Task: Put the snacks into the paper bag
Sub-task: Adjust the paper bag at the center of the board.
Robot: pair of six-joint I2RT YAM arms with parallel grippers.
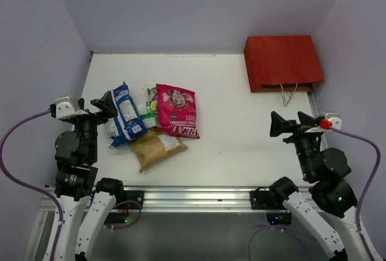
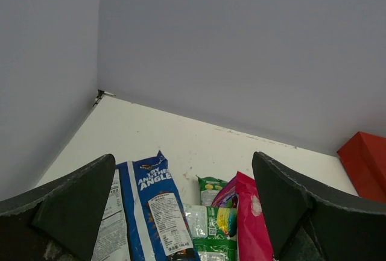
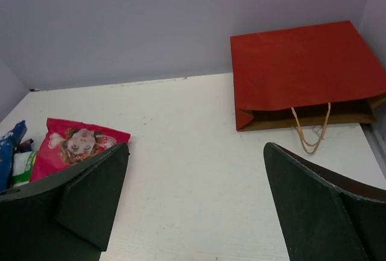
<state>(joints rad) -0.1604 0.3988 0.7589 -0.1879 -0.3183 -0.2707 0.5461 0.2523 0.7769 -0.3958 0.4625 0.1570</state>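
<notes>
L gripper point(image 1: 106, 106): jaws wide open, nothing held; high at the left edge of the snack pile.
R gripper point(image 1: 291, 122): jaws wide open, empty; over bare table point(image 1: 235, 134), right side.
Snacks point(image 1: 154, 122): heaped left-centre, all outside the bag.
Nearest to L fingers: blue-white packet point(image 1: 125, 115), just ahead and between the jaws in the L wrist view; long axis runs near-to-far, slightly slanted.
Other packets: pink packet point(image 1: 177, 110) to its right; tan packet point(image 1: 158, 147) nearest the bases; green packets point(image 1: 149, 109) wedged between blue and pink.
Paper bag point(image 1: 282, 63): far right corner, well apart from the pile, lying flat on its side; long axis left-right, mouth and twine handles point(image 1: 287, 95) face the R arm.
Nearer arm: L for the snacks, R for the bag.
Judgement: mouth looks nearly flat, so R prob. needs to hold it open.
Hidden: green packets mostly covered; no purple packet seen, could be buried; bag inside barely visible.
</notes>
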